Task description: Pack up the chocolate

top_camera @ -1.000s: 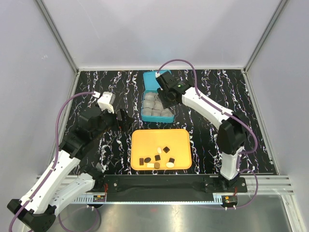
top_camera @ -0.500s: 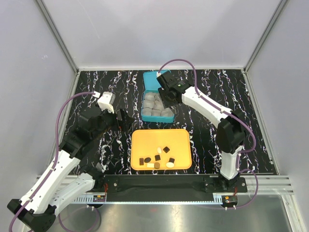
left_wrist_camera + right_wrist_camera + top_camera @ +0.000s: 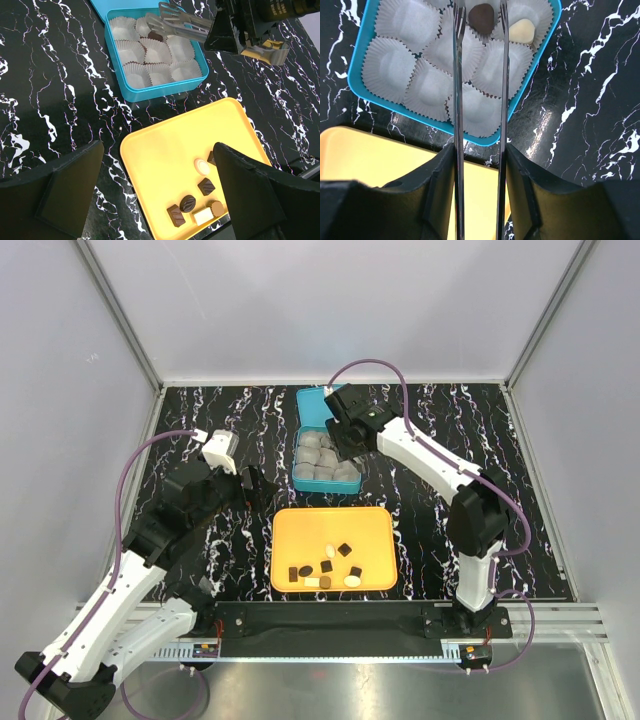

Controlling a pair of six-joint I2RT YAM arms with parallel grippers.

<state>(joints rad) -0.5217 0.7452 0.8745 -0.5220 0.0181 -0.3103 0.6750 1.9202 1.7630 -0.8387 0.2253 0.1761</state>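
Currently, nearest the bases: orange tray [image 3: 300,530] unchanged over the last second, the unpacked chocolate [image 3: 188,203] lying loose in it, dark and cream pieces, below and just ahead of the left gripper [image 3: 157,147]. That gripper has not moved; fingers spread wide, holding nothing. Farther out, the one change: right gripper [image 3: 216,39] has crept a little toward the far end of the blue box [image 3: 160,89], uncovering more of the white paper cups [image 3: 395,62]. Its long thin tines are parted with nothing between them. One dark piece [image 3: 482,16] sits in a cup directly beneath the tine tips, not touched by them as far as the wrist view shows. One cream piece [image 3: 521,30] fills the cup just right of the right tine. Cups nearer the wrist than those two are bare. Reading: the dark piece looks delivered and let go, so two are packed and the tray lot remains. Next call is probably a trip back to the tray, which lies behind and below the right wrist. Surface: black table [image 3: 470,415] with white marble veining, flat, running on beyond the box. Beyond that, pale grey wall panels [image 3: 330,310] set in aluminium frame posts [image 3: 120,315] close off three sides.
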